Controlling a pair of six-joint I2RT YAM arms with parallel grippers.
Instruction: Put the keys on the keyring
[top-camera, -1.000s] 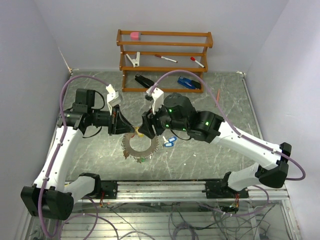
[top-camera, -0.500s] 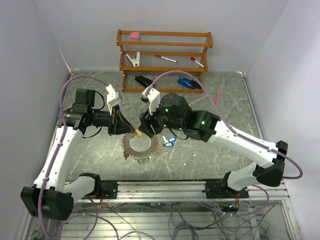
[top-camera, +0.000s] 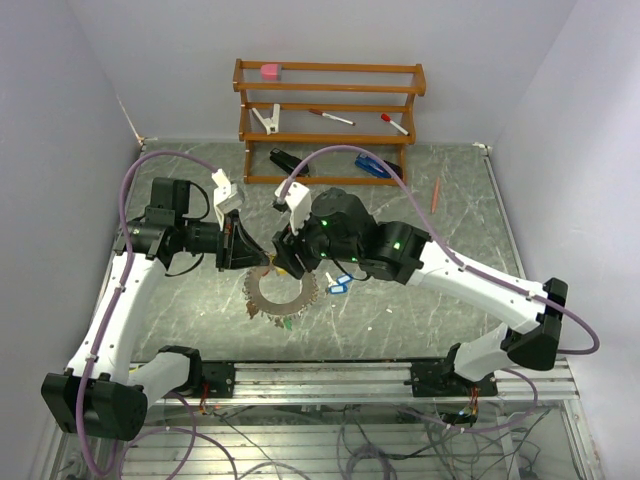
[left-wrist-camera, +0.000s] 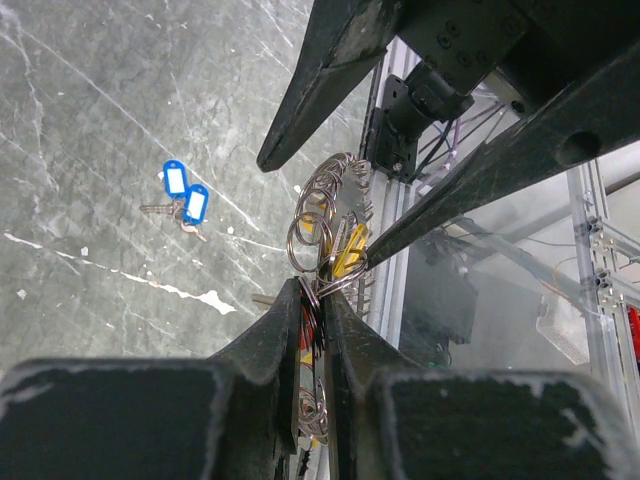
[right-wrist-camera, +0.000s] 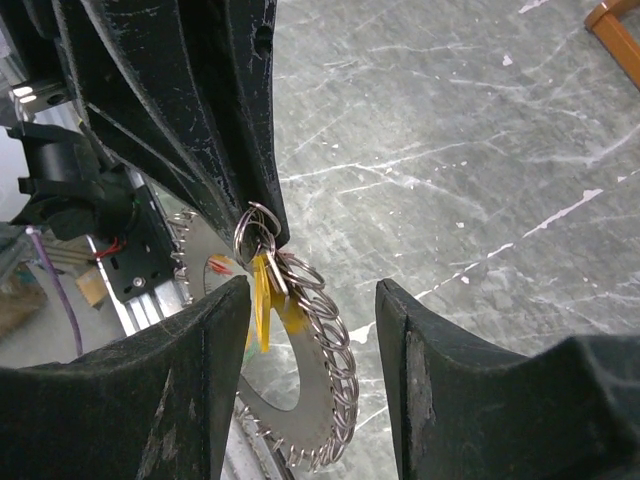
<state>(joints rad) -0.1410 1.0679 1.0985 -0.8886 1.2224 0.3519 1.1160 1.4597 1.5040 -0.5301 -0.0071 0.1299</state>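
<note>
The keyring (top-camera: 262, 292), a grey disc rimmed with small split rings, is held up on edge at the table's middle. My left gripper (top-camera: 262, 258) is shut on its upper rim, and the left wrist view (left-wrist-camera: 320, 292) shows its pads pinching the split rings. A yellow-tagged key (right-wrist-camera: 262, 300) hangs on the keyring (right-wrist-camera: 320, 390) by that grip, with a red tag behind it. My right gripper (right-wrist-camera: 310, 330) is open and straddles the rim just past the left fingertips (right-wrist-camera: 262, 215). Two blue-tagged keys (top-camera: 337, 283) lie loose on the table to the right, also in the left wrist view (left-wrist-camera: 183, 195).
A wooden rack (top-camera: 330, 120) at the back holds a pink eraser, a clip and markers. A black stapler (top-camera: 288, 160) and a blue stapler (top-camera: 378, 165) lie in its lowest tier. An orange pencil (top-camera: 436, 193) lies at the right. The metal rail (top-camera: 330, 375) runs along the near edge.
My right gripper has turned a little, still over the keyring's rim. The left gripper and the keyring have stayed put.
</note>
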